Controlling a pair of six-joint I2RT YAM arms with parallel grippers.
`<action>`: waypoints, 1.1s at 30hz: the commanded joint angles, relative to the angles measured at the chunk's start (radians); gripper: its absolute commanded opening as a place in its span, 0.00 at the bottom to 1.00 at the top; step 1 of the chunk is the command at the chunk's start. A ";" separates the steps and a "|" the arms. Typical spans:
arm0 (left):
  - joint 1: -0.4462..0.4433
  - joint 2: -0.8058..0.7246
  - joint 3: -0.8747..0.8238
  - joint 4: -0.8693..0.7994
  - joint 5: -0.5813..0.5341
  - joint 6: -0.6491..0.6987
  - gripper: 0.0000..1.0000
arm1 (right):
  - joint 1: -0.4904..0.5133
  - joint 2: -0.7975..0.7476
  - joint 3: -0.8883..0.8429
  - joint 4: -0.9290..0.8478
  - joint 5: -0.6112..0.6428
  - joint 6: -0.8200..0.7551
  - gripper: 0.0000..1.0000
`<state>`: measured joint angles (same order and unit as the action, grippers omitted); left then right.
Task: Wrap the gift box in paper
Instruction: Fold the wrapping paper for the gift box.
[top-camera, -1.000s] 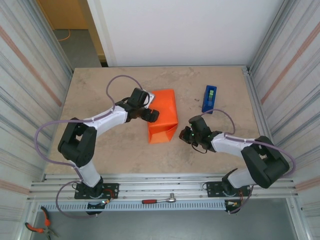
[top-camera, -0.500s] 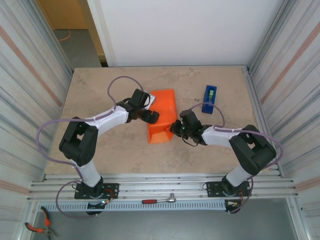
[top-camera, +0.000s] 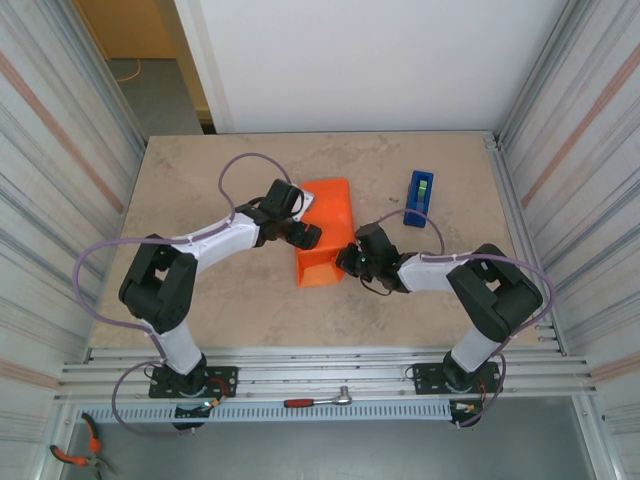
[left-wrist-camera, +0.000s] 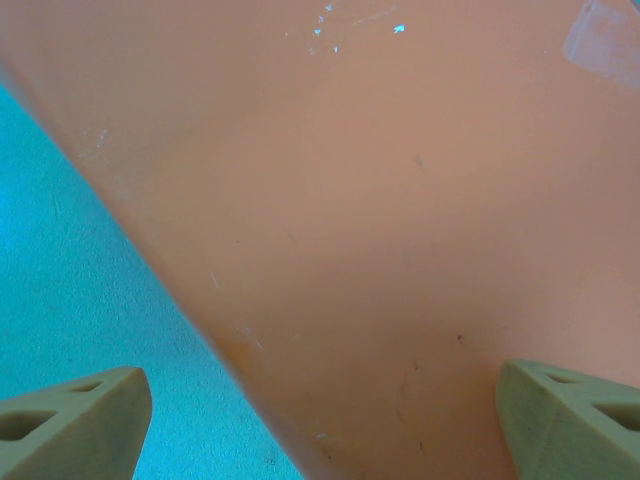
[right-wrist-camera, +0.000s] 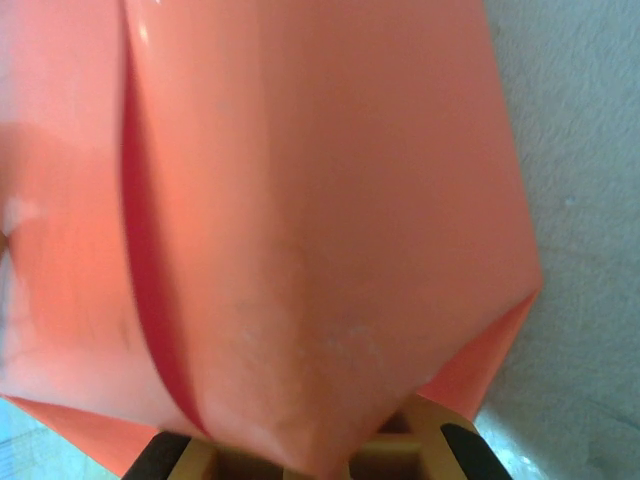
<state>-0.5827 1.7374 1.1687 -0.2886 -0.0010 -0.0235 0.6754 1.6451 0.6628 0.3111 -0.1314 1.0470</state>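
Dispenser (top-camera: 419, 197) label too small to read. Paper (top-camera: 328, 212) at centre of table (top-camera: 220, 170), folded into bundle; box hidden inside. Left gripper (top-camera: 303, 233) spread wide at bundle's left edge. Right gripper (top-camera: 349, 258) clenched against near-right fold; whether it pinches paper is unclear, as tips are cut off.

We are seeing the left arm (top-camera: 215, 238) and right arm (top-camera: 440, 268) wearing white shells over black joints (top-camera: 155, 285), each trailing a looping lilac cable (top-camera: 238, 160), the left's fingers (left-wrist-camera: 70, 420) showing pale.
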 joint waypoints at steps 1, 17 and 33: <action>0.003 -0.053 0.041 -0.024 -0.015 -0.004 0.90 | 0.012 -0.001 -0.025 0.008 0.008 0.025 0.00; 0.047 -0.395 -0.281 0.102 0.008 -0.364 0.92 | 0.021 0.028 -0.061 0.033 0.006 0.033 0.00; -0.051 -0.567 -0.685 0.334 0.088 -0.592 0.66 | 0.025 0.041 -0.080 0.038 0.018 0.058 0.00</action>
<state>-0.5972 1.1797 0.4942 -0.0418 0.0723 -0.5785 0.6903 1.6642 0.6014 0.3622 -0.1307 1.0794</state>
